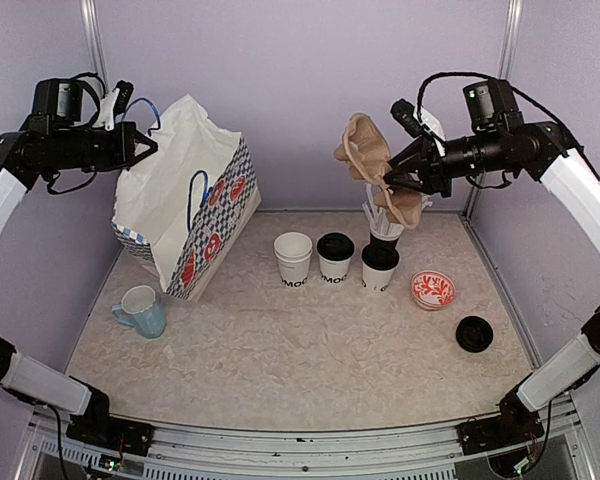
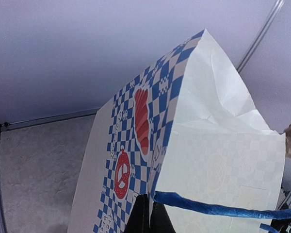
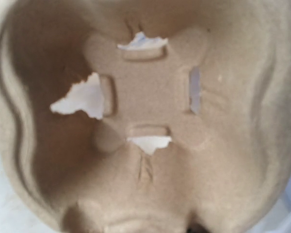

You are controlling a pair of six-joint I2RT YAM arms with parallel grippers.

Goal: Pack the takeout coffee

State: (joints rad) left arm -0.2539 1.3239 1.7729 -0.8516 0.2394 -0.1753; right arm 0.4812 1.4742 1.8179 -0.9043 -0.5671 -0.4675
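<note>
Takeout coffee cups (image 1: 335,270) stand in a row on the table (image 1: 280,350), near the back. There are three of them, white with black letters. The left cup (image 1: 293,257) has no lid. The middle cup (image 1: 335,247) and the right cup (image 1: 380,268) each have a black lid on top. They stand just beside each other.

The left gripper (image 1: 145,145) is up high on the left. Its fingers (image 2: 141,216) are pinched tight on the rim of the paper bag (image 1: 185,200). The bag is white with blue squares and red pictures. It leans on the table to the left of the cups.

The right gripper (image 1: 405,178) is up in the air behind the cups. It holds a brown cardboard cup tray (image 1: 365,150), with its jaws part way closed on it. The tray hangs tilted above a cup with white straws (image 1: 383,228).

A light-blue mug (image 1: 142,310) sits near the bag. A small red bowl (image 1: 433,290) and a loose black lid (image 1: 474,333) lie to the right of the cups.
</note>
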